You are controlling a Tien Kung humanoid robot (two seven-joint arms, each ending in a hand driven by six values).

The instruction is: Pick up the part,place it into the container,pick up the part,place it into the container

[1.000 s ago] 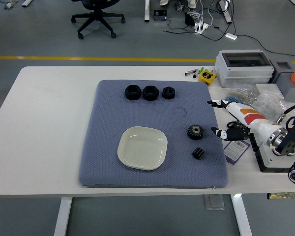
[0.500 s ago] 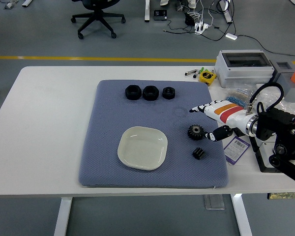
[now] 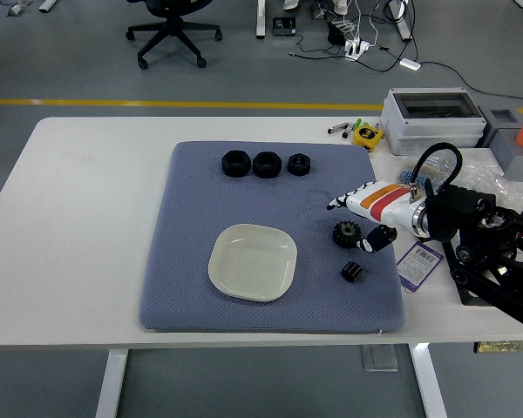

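The right hand [image 3: 359, 218] has slid left within 1 second and now brackets the gear [image 3: 346, 232], fingers spread, gripping nothing. The gear sits untouched (on the mat [image 3: 192, 279]), right of the dish [image 3: 252, 261]; first pick imminent.

We saw the dish [image 3: 252, 261] mid-mat [image 3: 192, 261], gears [image 3: 346, 232] to its right, nuts [image 3: 266, 164] behind.
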